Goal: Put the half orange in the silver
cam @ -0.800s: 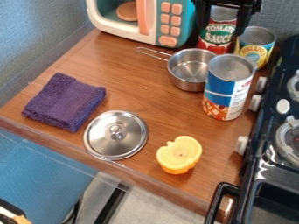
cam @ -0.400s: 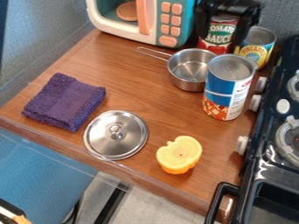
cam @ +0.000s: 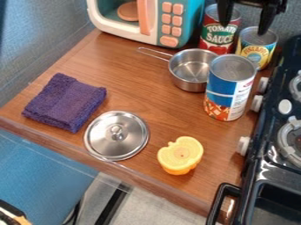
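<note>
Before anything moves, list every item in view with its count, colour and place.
half orange: one, yellow-orange, near the counter's front edge
silver pot: one, before the back cans
lid: one, silver, left of the half orange
folded cloth: one, purple, counter's left side
large can: one, blue and white, right of the pot
back cans: two, one red and green, one yellow and blue
toy microwave: one, teal, white and peach, top
disc: one, peach-brown, inside the microwave
stove: one, black, right edge
counter: one, brown, centre
gripper: one, black, top right, fingers apart
</note>
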